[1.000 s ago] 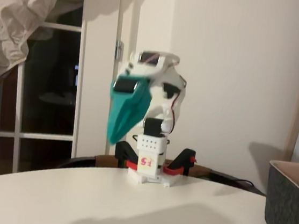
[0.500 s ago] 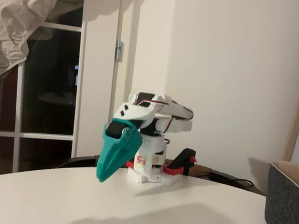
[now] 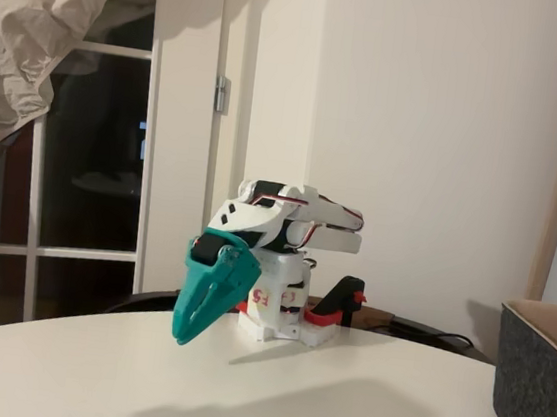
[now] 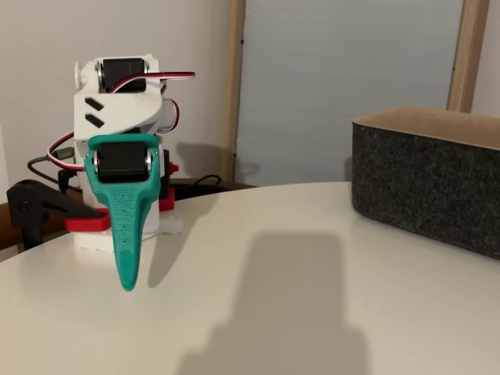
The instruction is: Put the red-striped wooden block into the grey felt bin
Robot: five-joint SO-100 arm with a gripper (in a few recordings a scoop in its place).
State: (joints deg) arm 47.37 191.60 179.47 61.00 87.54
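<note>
White arm (image 3: 297,221) — teal tool (image 4: 126,281)

The grey felt bin (image 4: 422,183) looks coarse, speckled and matt. The teal fingers (image 4: 125,234) are ribbed matt plastic. The table (image 4: 312,312) is smooth, pale, faintly sheened.

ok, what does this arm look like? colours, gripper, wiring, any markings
White printed arm body with black servos set in. The gripper is teal, long and tapering to a blunt point, with a black servo at its top. Red and white wires loop near the upper joints. The white base carries a red and yellow marking, unreadable. A black and red clamp holds the base to the table.
</note>
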